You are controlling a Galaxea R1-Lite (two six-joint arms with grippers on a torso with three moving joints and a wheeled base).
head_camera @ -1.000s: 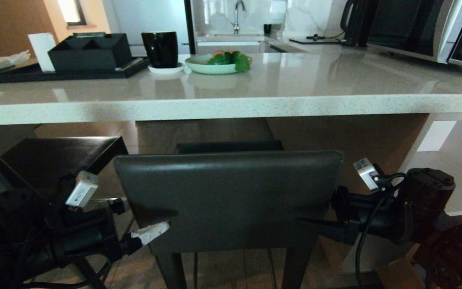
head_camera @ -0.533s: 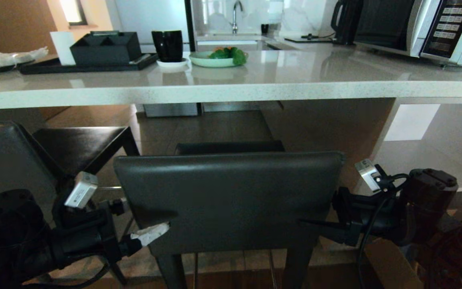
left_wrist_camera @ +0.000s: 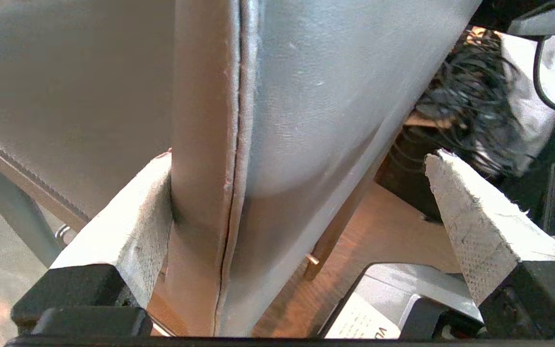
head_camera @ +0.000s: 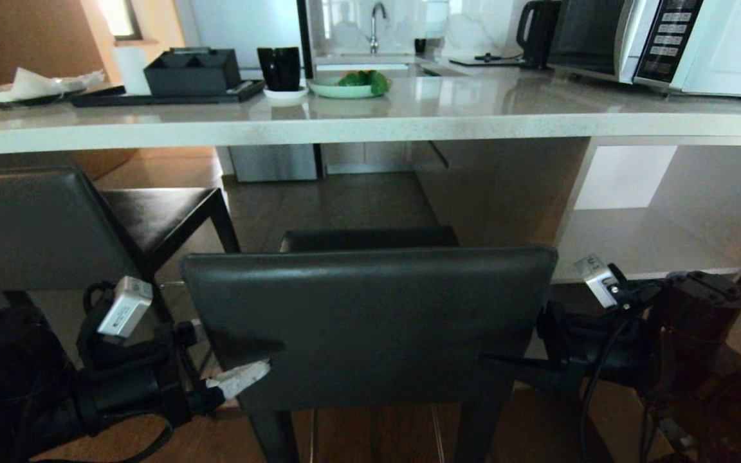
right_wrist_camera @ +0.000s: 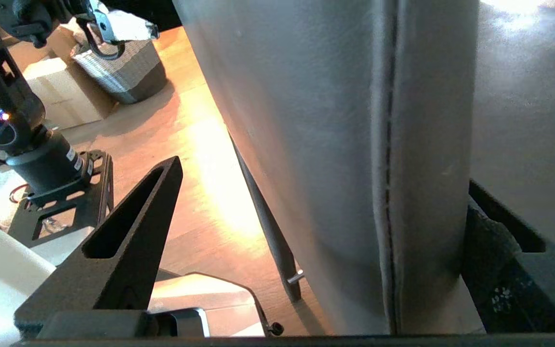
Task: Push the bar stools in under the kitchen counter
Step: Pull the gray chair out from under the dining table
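One bar stool [head_camera: 364,321] stands straight before me, its dark grey backrest facing me and its seat [head_camera: 370,238] short of the kitchen counter [head_camera: 370,128]. My left gripper [head_camera: 216,360] is open and straddles the backrest's left edge [left_wrist_camera: 210,144]. Its white inner finger [left_wrist_camera: 133,226] lies against the padding. My right gripper [head_camera: 518,357] is open and straddles the right edge [right_wrist_camera: 422,144]. In the wrist views the left gripper [left_wrist_camera: 299,159] and right gripper [right_wrist_camera: 325,178] each have one finger on either face of the backrest. A second bar stool [head_camera: 36,225] stands to the left, partly under the counter.
On the counter are a black tray with a box [head_camera: 190,71], a black mug [head_camera: 280,67], a green plate of vegetables [head_camera: 351,83], a kettle [head_camera: 534,32] and a microwave [head_camera: 602,38]. Open white shelves [head_camera: 640,238] close the counter's right end. A basket [right_wrist_camera: 118,67] sits on the wooden floor.
The whole view has drawn back from the counter, which now looks farther and higher. The middle stool keeps its place between my grippers. More of the left stool shows.
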